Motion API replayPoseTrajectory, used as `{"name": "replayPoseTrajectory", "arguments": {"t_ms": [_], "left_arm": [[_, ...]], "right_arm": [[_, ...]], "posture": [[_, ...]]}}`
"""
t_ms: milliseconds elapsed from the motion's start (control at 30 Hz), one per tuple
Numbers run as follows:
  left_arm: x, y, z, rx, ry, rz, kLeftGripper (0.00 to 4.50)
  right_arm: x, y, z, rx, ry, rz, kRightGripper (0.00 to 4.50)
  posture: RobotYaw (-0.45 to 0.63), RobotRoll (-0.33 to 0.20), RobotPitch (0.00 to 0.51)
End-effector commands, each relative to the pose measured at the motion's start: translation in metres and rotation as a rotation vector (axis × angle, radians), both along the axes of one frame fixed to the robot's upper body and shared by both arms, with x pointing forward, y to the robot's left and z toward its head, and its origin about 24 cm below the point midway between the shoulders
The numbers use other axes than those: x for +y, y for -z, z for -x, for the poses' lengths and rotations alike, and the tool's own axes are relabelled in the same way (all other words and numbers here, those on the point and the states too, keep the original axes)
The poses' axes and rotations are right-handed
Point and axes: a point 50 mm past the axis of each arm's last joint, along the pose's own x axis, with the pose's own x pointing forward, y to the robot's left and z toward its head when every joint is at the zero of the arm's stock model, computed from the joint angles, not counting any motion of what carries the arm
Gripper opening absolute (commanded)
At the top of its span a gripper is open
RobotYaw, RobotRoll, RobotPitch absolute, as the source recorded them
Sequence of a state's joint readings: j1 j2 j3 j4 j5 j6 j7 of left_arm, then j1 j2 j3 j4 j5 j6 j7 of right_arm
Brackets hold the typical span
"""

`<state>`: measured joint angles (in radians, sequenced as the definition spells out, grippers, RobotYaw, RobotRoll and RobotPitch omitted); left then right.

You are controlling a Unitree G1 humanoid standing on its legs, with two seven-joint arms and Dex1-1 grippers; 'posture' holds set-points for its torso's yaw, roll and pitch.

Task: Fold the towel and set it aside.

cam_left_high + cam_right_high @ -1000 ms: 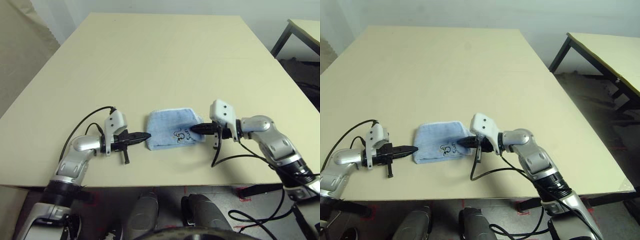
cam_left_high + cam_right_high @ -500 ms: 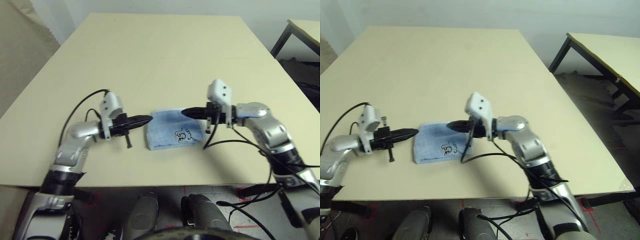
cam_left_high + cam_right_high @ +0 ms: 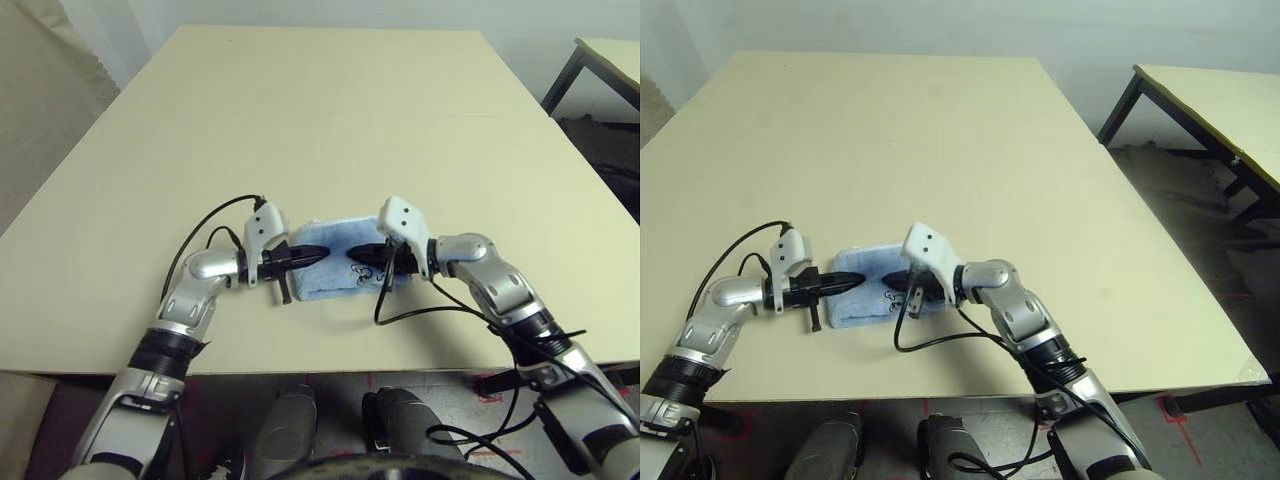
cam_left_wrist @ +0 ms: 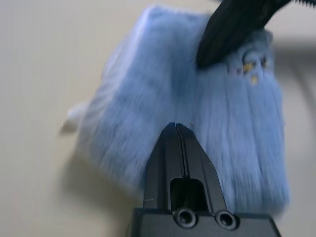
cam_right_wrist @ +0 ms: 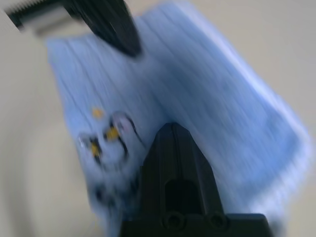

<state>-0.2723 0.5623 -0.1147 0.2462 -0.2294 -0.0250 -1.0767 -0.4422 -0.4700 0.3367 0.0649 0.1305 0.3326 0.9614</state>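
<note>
Left wrist view: towel (image 4: 187, 128) folded on worktop (image 3: 330, 110).
Fingers: both grippers pressed together, holding nothing.
Handling: soft, light; probably pinch an edge.

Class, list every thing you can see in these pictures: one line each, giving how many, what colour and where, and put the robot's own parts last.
towel: one, light blue with a small dark embroidered mark, folded, lying near the front edge of the table between the two grippers.
table: one, pale cream, carrying the towel.
second table: one, cream top on dark legs, off to the robot's right.
cables: black, looping from each wrist.
left gripper: one, black fingers, shut, over the towel's left part.
right gripper: one, black fingers, shut, over the towel by the mark.
forearms: two, silver, reaching inward from both sides.
</note>
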Motion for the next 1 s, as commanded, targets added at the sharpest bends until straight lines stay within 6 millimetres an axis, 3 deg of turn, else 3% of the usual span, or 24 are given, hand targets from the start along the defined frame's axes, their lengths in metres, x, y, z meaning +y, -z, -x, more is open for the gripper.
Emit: {"name": "replayPoseTrajectory", "arguments": {"t_ms": [33,233,367,500,667,1000], "left_arm": [[0.015,-0.002,0.004,0.004,-0.036,-0.014,0.03],[0.031,-0.017,0.003,-0.036,-0.07,-0.026,0.03],[0.014,-0.026,-0.002,-0.074,-0.039,0.033,0.03],[-0.012,-0.024,-0.006,-0.073,-0.013,0.107,0.03],[-0.029,-0.018,-0.014,-0.058,-0.031,0.145,0.03],[-0.028,0.011,-0.019,-0.025,-0.085,0.1,0.03]], "right_arm": [[-0.017,-0.006,0.001,0.004,0.017,0.008,0.0],[-0.024,-0.032,0.0,-0.013,-0.015,-0.026,0.0],[-0.003,-0.044,-0.007,-0.042,-0.023,-0.097,0.0],[0.019,-0.036,-0.009,-0.033,-0.021,-0.124,0.0],[0.036,-0.021,-0.011,-0.015,0.024,-0.147,0.0],[0.042,0.001,-0.016,-0.04,0.086,-0.11,0.0]], "posture": [[0.08,0.0,0.073],[0.08,0.0,0.074],[0.08,0.0,0.074],[0.08,0.0,0.073],[0.08,0.0,0.076],[0.06,0.0,0.078]]}}
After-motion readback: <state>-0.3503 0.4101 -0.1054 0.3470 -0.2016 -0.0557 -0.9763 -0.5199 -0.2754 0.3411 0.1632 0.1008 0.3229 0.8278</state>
